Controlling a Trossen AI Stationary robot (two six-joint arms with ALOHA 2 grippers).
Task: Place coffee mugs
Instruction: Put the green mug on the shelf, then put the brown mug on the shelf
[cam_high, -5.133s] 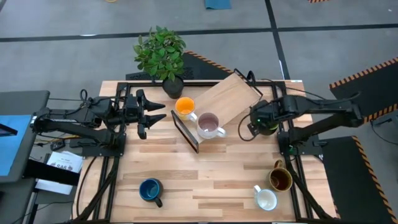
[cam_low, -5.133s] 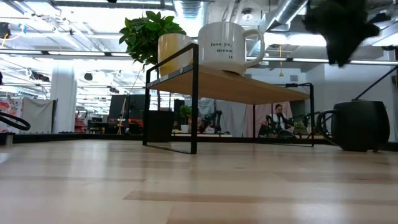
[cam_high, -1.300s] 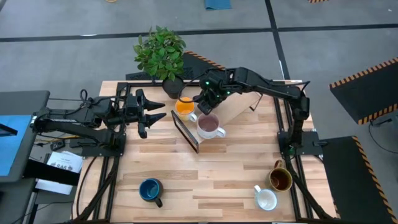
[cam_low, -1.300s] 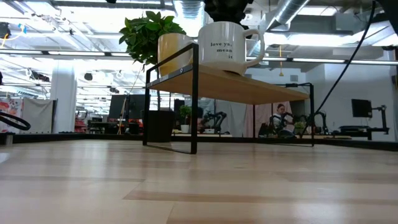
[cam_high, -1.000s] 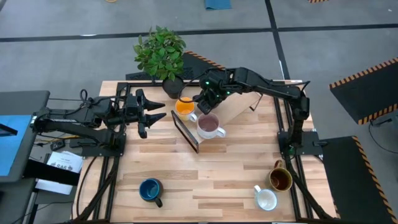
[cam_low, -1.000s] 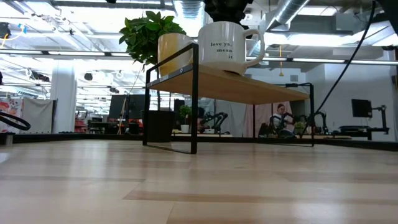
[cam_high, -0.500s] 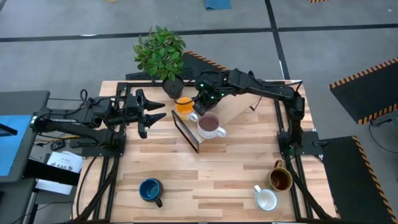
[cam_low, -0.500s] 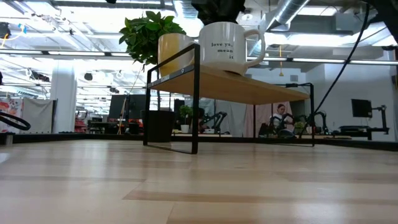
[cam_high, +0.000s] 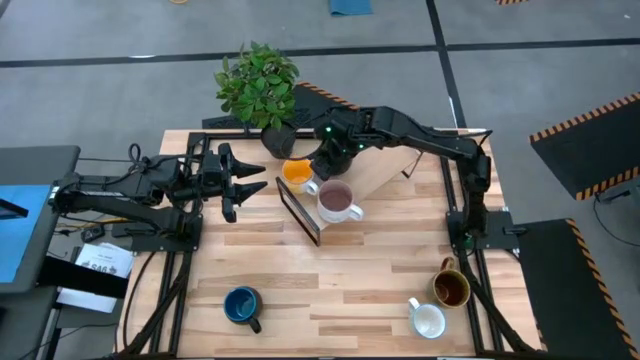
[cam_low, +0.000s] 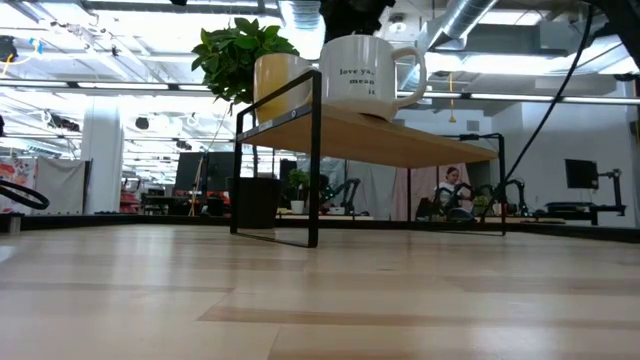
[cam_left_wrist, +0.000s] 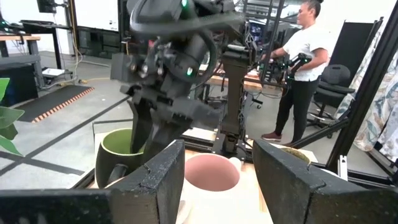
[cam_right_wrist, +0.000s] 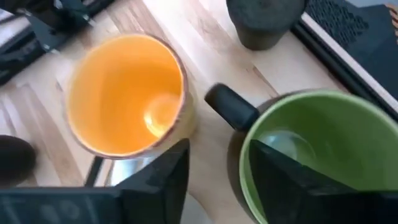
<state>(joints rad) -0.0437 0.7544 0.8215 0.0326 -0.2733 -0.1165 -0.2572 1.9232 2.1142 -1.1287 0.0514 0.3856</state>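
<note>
My right gripper (cam_high: 325, 160) reaches over the wooden shelf (cam_high: 375, 160) and is letting go of the dark green mug (cam_right_wrist: 311, 155), whose inside is light green. The high view hides that mug under the gripper. The orange mug (cam_high: 296, 172) and the pale pink mug (cam_high: 337, 200) stand on the shelf's near end. The dark blue mug (cam_high: 242, 305), the brown-olive mug (cam_high: 452, 288) and the white mug (cam_high: 428, 320) stand on the table near its near edge. My left gripper (cam_high: 252, 187) waits open, level, left of the shelf. My right gripper is opening around the dark green mug's wall (cam_right_wrist: 238, 163) next to the handle (cam_right_wrist: 230, 107), one finger (cam_right_wrist: 277, 180) inside the mug and one (cam_right_wrist: 158, 183) outside. The fingers come from above, pointing down. The mug is upright beside the orange mug (cam_right_wrist: 124, 93); its base is hidden.
A dark pot with a green plant (cam_high: 258, 85) stands at the far edge, just behind the shelf. The shelf is raised on a black frame (cam_low: 312, 160). A person (cam_left_wrist: 301, 62) stands in the room beyond the table. Bare wood (cam_high: 340, 280) lies in the table's middle.
My right gripper, now letting go of the dark green mug, has carried it a long way toward the table's left and far edge, to a spot right beside the orange mug. The left arm and the other mugs have stayed where they were.
</note>
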